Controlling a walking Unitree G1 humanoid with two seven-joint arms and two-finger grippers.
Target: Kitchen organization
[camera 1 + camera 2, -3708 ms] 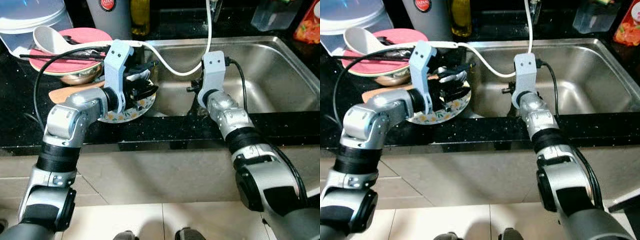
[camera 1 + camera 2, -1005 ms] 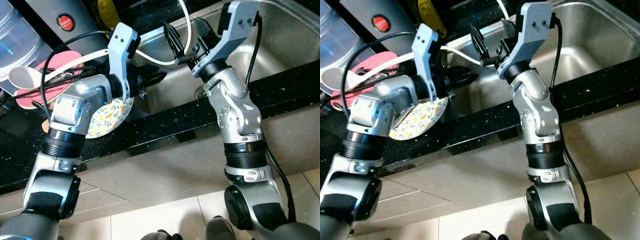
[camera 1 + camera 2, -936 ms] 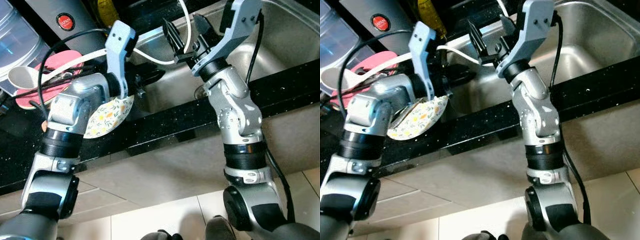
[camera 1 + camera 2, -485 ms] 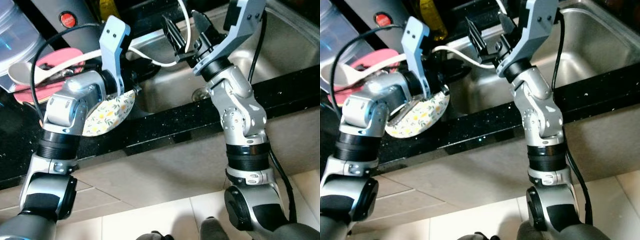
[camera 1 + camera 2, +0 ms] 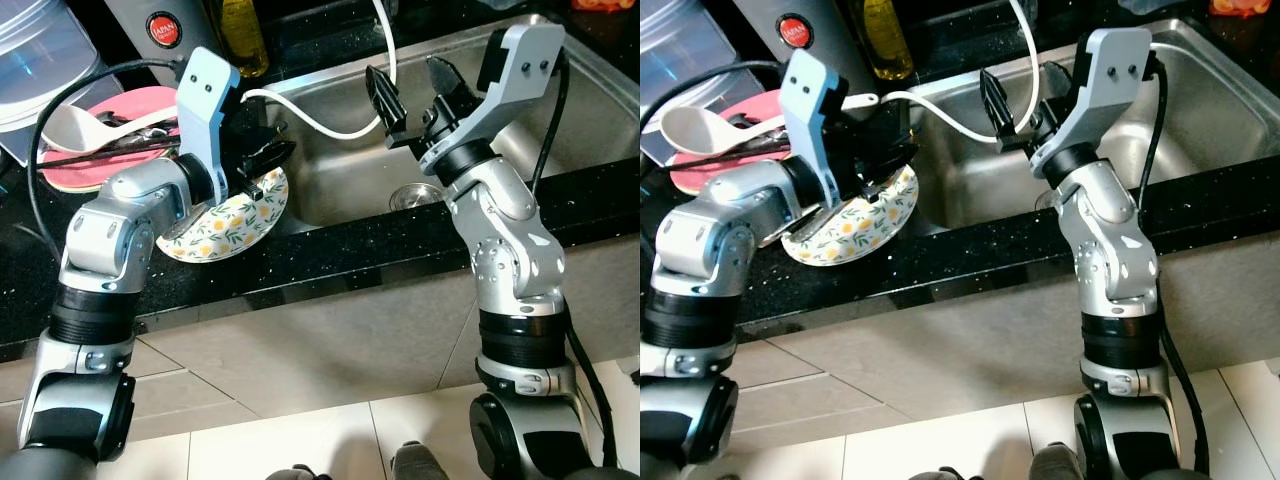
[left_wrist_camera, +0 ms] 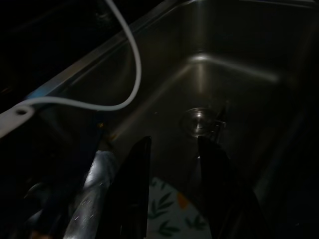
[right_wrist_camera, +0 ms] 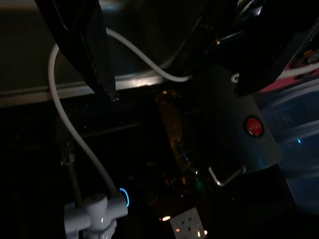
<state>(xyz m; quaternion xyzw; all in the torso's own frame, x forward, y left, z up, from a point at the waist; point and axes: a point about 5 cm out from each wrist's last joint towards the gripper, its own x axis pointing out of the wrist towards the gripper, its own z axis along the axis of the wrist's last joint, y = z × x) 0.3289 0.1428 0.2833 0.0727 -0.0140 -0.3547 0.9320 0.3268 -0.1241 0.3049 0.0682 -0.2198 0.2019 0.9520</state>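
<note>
Since the earlier frame, the left gripper has been raised slightly and is now being held open and empty above one round floral plate, overhanging the black speckled counter (image 5: 330, 240) beside the steel sink (image 5: 345, 170). Raised over the basin, the right gripper (image 5: 412, 92) is being held wide and empty. One drain (image 6: 198, 121) is being shown by the left wrist view.

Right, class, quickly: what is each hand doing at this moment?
Left hand: open above the round floral-patterned plate, holding nothing.
Right hand: open, holding nothing.
</note>
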